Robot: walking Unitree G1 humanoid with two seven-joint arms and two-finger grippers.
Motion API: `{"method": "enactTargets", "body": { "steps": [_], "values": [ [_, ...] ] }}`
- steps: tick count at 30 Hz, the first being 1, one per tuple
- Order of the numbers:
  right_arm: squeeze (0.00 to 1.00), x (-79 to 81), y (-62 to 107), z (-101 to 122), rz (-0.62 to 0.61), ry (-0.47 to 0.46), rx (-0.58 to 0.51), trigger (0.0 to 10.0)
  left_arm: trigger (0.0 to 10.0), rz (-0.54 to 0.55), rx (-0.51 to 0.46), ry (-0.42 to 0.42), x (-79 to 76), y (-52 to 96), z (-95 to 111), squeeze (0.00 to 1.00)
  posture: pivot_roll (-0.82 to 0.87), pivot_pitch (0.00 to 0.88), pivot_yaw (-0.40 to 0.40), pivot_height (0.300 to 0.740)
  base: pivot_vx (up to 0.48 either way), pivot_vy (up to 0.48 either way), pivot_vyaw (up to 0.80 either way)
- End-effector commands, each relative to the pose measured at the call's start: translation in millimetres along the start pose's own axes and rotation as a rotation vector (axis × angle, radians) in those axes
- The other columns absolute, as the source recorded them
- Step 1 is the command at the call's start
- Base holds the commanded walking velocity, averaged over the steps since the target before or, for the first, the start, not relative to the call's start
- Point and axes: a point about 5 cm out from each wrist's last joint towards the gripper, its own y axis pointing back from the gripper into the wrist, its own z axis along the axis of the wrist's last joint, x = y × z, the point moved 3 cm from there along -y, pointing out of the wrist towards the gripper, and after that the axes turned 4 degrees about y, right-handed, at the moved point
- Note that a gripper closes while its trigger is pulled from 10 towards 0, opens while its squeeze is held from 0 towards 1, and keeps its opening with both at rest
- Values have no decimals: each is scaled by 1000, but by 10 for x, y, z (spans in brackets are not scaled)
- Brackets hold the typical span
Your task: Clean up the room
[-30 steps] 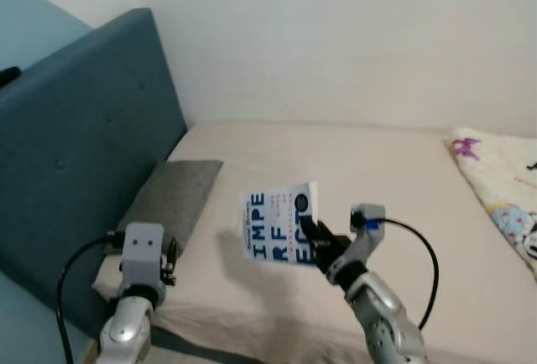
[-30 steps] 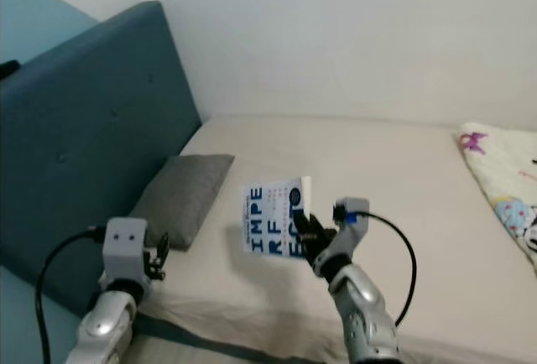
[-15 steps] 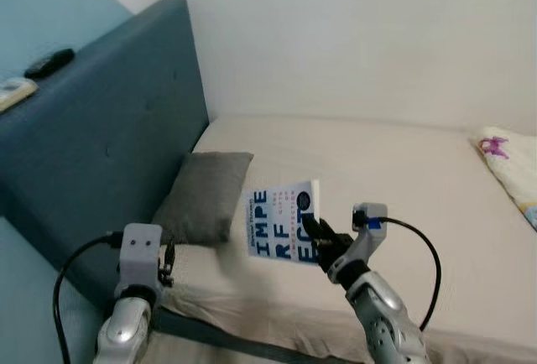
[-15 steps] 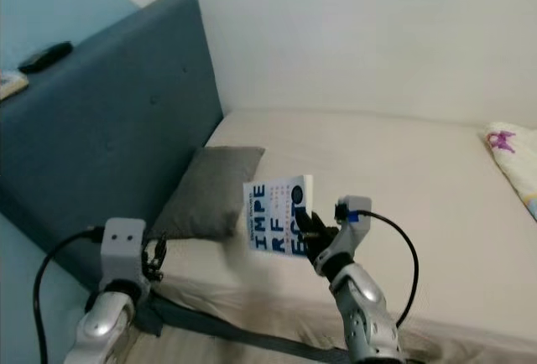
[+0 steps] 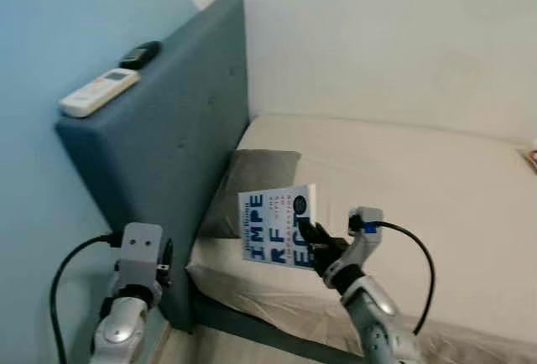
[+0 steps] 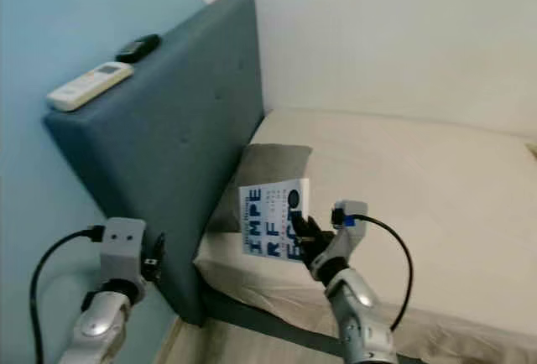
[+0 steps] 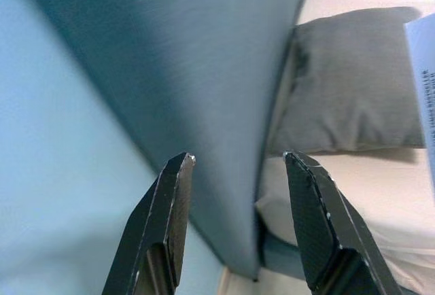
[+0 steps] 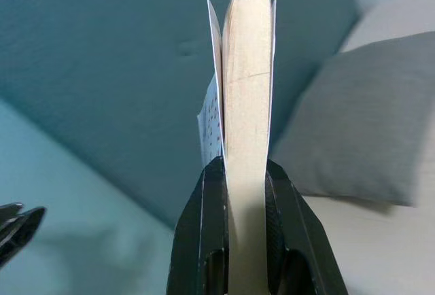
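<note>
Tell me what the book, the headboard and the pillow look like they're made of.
Book: paper, shown by the cream page block and thin printed cover, clamped by the right gripper.
Headboard: probably padded blue-green fabric, matte with button tufts.
Pillow: soft grey cloth, matte and slightly creased.

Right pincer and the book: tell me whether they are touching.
Touching. The right wrist view shows the right pincer with both black fingers pressed against the covers of the book, no gap on either side.
</note>
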Motion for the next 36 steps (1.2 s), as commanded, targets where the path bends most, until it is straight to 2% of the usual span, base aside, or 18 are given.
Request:
{"method": "enactTargets", "body": {
  "steps": [1, 12, 18, 36],
  "values": [
    [0, -45, 20, 79, -8, 4, -34, 10000, 10000, -8, 24, -3, -29, 34, -60, 0, 35, 110, 36, 710, 0, -480, 0],
    [0, -48, 32, 63, -9, -1, -33, 10000, 10000, -11, 33, -12, -58, 51, -86, 0, 38, 111, 35, 710, 0, -44, 0],
    [0, -50, 29, 63, -7, 29, -19, 10000, 10000, -15, 39, -18, -74, 52, -101, 0, 32, 107, 36, 710, 0, 0, 0],
    [0, -37, 29, 84, 7, 40, -17, 10000, 10000, -24, 34, -8, -108, 34, -91, 0, 24, 107, 35, 710, 0, 0, 800]
  ]
}}
